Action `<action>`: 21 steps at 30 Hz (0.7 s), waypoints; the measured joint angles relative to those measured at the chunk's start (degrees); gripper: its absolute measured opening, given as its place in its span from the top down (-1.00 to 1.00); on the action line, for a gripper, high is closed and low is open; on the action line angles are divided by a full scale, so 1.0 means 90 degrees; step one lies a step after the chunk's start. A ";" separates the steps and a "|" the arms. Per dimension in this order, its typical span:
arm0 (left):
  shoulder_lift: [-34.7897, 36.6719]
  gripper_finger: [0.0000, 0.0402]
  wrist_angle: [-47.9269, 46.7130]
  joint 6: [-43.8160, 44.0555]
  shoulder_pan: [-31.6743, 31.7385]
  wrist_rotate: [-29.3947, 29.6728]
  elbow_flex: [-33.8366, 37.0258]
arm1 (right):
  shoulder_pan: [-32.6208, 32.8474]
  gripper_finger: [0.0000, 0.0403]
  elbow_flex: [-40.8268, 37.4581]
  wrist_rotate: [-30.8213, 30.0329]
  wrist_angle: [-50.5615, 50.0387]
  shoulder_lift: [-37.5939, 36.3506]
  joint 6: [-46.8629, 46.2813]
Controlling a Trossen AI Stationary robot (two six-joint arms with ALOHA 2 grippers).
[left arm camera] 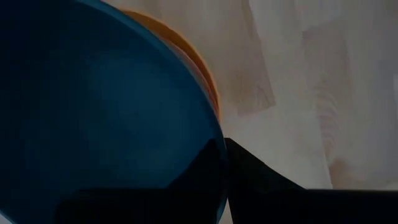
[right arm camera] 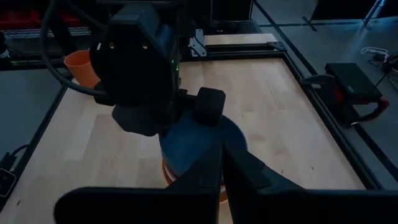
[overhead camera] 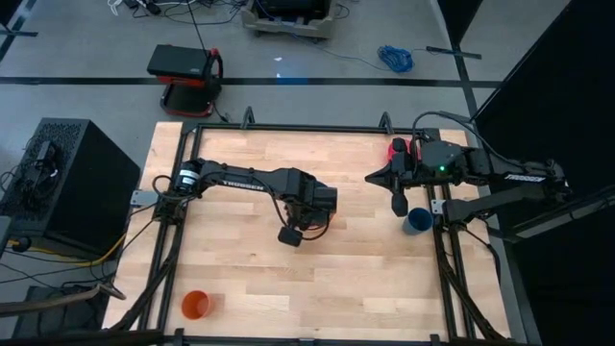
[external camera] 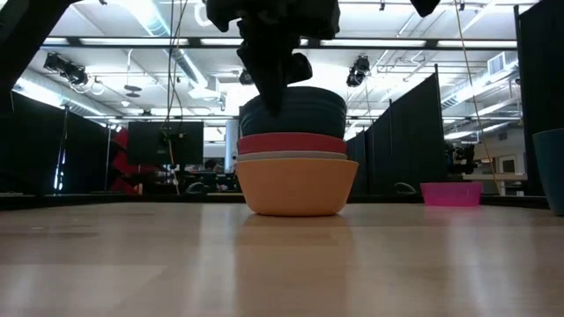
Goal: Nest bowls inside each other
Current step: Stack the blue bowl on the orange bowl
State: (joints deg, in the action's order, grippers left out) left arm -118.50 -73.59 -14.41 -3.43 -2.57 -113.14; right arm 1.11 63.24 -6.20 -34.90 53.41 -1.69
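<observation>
A stack of bowls stands mid-table: an orange bowl (external camera: 297, 187) at the bottom, then a pale white-blue bowl (external camera: 291, 156), a red bowl (external camera: 291, 143) and a teal-blue bowl (external camera: 295, 113) on top. My left gripper (external camera: 278, 92) reaches down from above and is shut on the teal bowl. In the high view the left arm's wrist hides the stack. A pink bowl (external camera: 451, 193) rests on its base at the far right, beside my right gripper (overhead camera: 373, 177), which hangs shut, clear of the table and holding nothing. My left gripper holds the teal-blue bowl by its rim (left arm camera: 219, 134), one finger inside the bowl and one outside. The fingers come from above, pointing almost straight down. The bowl sits upright in the red bowl atop the stack; whether it rests there fully I cannot tell.
A small orange cup (overhead camera: 196, 305) stands near the table's near left corner. A dark-blue cup (overhead camera: 417, 221) stands at the right edge, below my right arm. A black frame (overhead camera: 288, 126) rims the wooden table.
</observation>
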 joint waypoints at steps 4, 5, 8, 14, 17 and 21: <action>-0.0002 1.00 0.0062 -0.0001 -0.0001 -0.0063 0.0002 | 0.0001 1.00 0.0000 0.0001 0.0000 -0.0002 0.0000; -0.0002 1.00 0.0062 0.0002 -0.0001 -0.0064 0.0002 | 0.0002 1.00 0.0000 0.0002 -0.0002 -0.0002 0.0000; -0.0002 1.00 0.0065 0.0006 -0.0004 -0.0066 0.0002 | 0.0002 1.00 0.0000 0.0000 0.0001 -0.0002 0.0000; -0.0099 1.00 0.0051 0.0056 -0.0004 -0.0016 0.0002 | 0.0002 1.00 0.0000 0.0000 0.0000 -0.0002 0.0000; -0.0333 1.00 0.0046 0.0101 -0.0004 0.0011 0.0001 | 0.0000 1.00 0.0000 0.0001 0.0003 -0.0005 0.0000; -0.0415 0.98 0.0059 0.0149 -0.0004 0.0059 -0.0027 | 0.0001 1.00 0.0000 0.0004 0.0005 -0.0005 0.0006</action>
State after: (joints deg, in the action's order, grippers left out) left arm -122.24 -73.06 -13.07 -3.46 -2.04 -113.38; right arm 1.12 63.24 -6.16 -34.86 53.36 -1.64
